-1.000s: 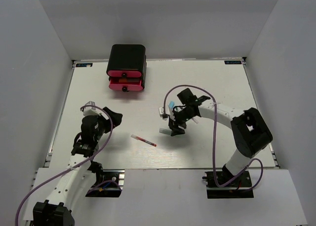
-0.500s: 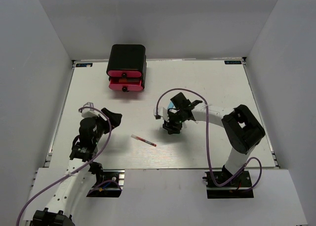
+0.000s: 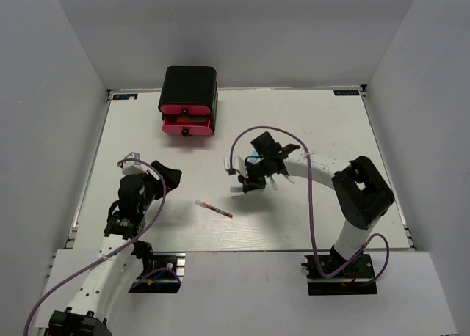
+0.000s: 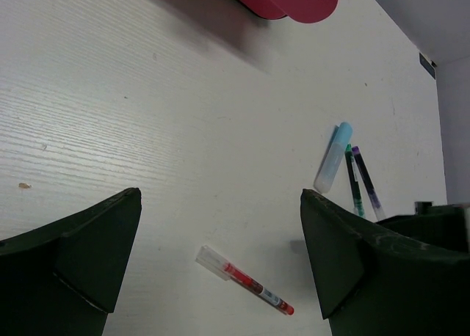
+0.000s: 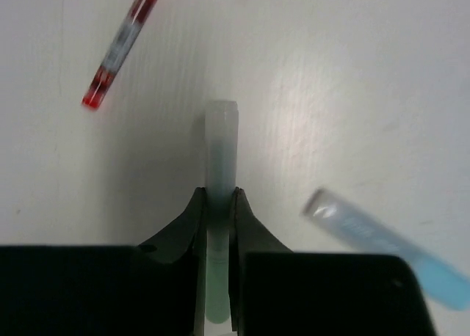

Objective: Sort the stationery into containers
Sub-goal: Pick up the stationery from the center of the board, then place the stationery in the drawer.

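One narrow pinch: our right jaws hold the green highlighter [image 5: 220,141] by its middle. It may swivel loose in transit; left jaws gape empty.

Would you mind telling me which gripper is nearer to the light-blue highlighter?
Right. The right gripper, shut on a pale marker, is just beside the light-blue highlighter; the left gripper is open, well away.

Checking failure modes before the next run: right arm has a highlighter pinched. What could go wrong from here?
1. The right gripper pinches the pale highlighter only between its fingertips, so it may swivel or slip in transit.
2. From above, only the lower of the pink drawers shows an open compartment. The left gripper is open and well away from the knobs, so the drop may have nowhere else to go.
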Tool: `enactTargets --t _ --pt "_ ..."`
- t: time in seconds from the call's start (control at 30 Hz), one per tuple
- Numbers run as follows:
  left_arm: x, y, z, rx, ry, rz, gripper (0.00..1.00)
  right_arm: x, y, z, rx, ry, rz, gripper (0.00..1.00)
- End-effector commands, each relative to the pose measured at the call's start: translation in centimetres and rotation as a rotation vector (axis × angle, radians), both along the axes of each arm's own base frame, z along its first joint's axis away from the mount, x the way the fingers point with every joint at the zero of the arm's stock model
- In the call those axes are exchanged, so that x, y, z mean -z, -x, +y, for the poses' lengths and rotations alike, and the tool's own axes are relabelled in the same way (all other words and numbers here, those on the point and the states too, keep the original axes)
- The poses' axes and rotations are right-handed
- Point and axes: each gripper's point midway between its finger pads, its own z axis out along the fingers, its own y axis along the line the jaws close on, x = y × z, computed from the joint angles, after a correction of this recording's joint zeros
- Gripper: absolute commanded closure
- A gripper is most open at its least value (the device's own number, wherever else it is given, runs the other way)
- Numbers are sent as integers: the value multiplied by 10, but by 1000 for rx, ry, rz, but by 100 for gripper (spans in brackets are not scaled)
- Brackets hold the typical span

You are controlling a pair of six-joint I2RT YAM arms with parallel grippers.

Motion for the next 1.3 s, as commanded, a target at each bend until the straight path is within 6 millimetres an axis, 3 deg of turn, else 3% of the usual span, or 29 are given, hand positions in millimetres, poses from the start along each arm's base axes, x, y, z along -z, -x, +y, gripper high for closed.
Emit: enactTargets --t 0.0,0.03,0.07,0.1,0.13,0.17,0.2,0.3,0.43,0.5,0.53,0.6,0.7,0.8,0.83,0.87,0.93,0.97,1.03,1.17,1.2,1.27 --pt "-7 -3 -1 1 7 -25 0 -88 -32 51 -86 -251 -150 100" --pt "-7 -3 -1 1 7 -25 0 -123 -52 70 -84 -332 -229 100" --pt "-7 -3 -1 1 7 -25 0 -133 -55 78 -84 -368 -227 100" --pt "-7 -3 -1 1 7 -25 0 -126 -63 86 -75 -371 -221 100" --pt "-5 -1 -1 1 7 -25 0 -156 -79 102 -69 -446 -290 100" --pt "-5 0 -1 1 7 -25 0 -168 -91 110 -45 -488 -329 100" --pt "-1 1 -1 1 6 -16 0 -161 -102 124 -43 -518 -348 100" --pt "1 2 -1 -2 15 -16 0 -181 -132 153 -31 -615 -427 100" --pt "3 3 1 -10 10 -7 0 -186 -156 182 -27 -698 -476 100" --pt "3 4 1 -11 10 -7 0 -203 -163 191 -36 -767 -545 100" --pt "3 3 3 -19 6 -8 0 -197 -164 195 -40 -774 -554 100" --pt "3 3 3 -19 6 -8 0 -215 -168 201 -46 -838 -635 100" --pt "3 3 3 -19 6 -8 0 -210 -173 210 -45 -845 -656 100" --pt "3 3 3 -19 6 -8 0 -220 -174 208 -44 -859 -676 100" --pt "5 3 3 -19 5 1 0 -214 -169 208 -58 -859 -663 100" --pt "3 2 2 -19 6 -8 0 -224 -166 205 -62 -869 -675 100" --pt "3 1 2 -19 7 -9 0 -216 -160 203 -77 -862 -659 100" --pt "1 0 2 -19 8 -18 0 -224 -157 200 -85 -873 -668 100" --pt "1 -2 2 -19 9 -20 0 -222 -154 200 -89 -874 -661 100" --pt "6 -3 0 -11 8 0 0 -225 -169 204 -57 -881 -694 100" --pt "1 -4 0 -11 10 -10 0 -210 -176 207 -49 -864 -689 100" --pt "-1 -4 0 -11 10 -7 0 -206 -186 212 -47 -862 -716 100"
